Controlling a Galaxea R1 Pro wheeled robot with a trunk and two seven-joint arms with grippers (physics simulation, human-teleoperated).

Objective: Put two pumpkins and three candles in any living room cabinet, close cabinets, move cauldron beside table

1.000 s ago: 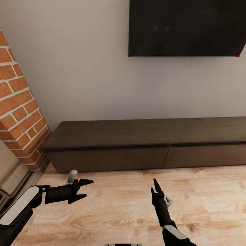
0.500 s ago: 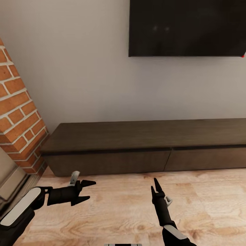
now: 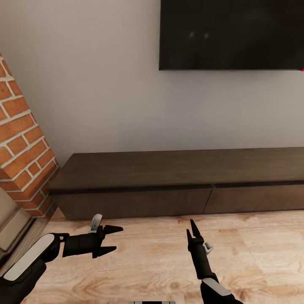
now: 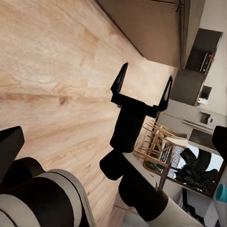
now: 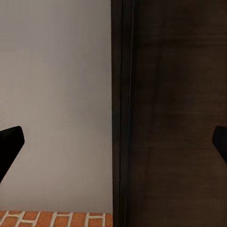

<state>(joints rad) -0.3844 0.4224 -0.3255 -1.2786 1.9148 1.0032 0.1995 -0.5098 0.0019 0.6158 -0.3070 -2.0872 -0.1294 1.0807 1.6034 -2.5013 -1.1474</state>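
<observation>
The cabinet [image 3: 177, 169] is a long, low, dark brown unit against the wall ahead, and both drawer fronts that show sit flush. Its dark wood [image 5: 175, 94] also faces the right wrist camera. My left gripper [image 3: 118, 239] hovers over the floor in front of the cabinet's left end, open and empty. My right gripper [image 3: 190, 226] points at the cabinet's middle; in the left wrist view, its two fingers [image 4: 120, 80] stand apart with nothing between them. The pumpkins, candles, cauldron and table are out of view.
A black TV [image 3: 231, 34] hangs on the grey wall above the cabinet. A red brick column [image 3: 23, 156] stands at the left, close to the cabinet's end. Light wooden floor [image 3: 147, 261] lies between me and the cabinet. Far off, wooden chairs [image 4: 158, 142] stand.
The whole view has shifted slightly, with the brick column sliding left. My left gripper has edged to the right and a little lower in the picture. The right arm holds its pose.
</observation>
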